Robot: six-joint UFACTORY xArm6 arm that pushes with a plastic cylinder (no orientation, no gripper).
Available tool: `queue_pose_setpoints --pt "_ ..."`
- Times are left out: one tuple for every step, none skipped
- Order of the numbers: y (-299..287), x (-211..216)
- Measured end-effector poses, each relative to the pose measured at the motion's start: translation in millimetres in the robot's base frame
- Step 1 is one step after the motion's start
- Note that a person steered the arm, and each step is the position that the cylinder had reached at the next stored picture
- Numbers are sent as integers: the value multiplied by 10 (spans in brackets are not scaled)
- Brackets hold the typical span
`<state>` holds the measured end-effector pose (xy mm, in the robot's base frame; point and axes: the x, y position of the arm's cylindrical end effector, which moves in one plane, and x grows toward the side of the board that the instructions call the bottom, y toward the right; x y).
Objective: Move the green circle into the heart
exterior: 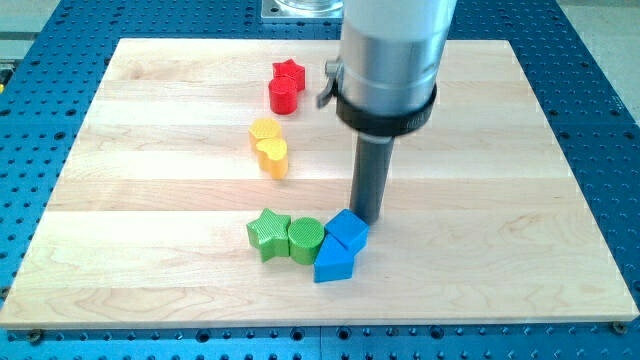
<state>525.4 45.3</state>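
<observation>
1. Resting on the tabletop point(520, 200), my tip point(366, 220) is seen touching the blue cube point(348, 230); no claw is fitted.
2. Green circle point(305, 240) is placed left of my tip; yellow heart point(271, 157) lies up-left.

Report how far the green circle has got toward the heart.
Nothing looks done: the green circle sits near the view's bottom, touching the green star and the blue blocks, well apart from the yellow heart. In hand: my tip stands just behind the blue blocks, right of the circle. Left: the whole push up to the heart.
</observation>
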Motion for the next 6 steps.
queue_pose_setpoints --pt "316 204" --pt "663 528" --pt "396 927" --pt "-548 731" --pt "-937 581" --pt "-595 367"
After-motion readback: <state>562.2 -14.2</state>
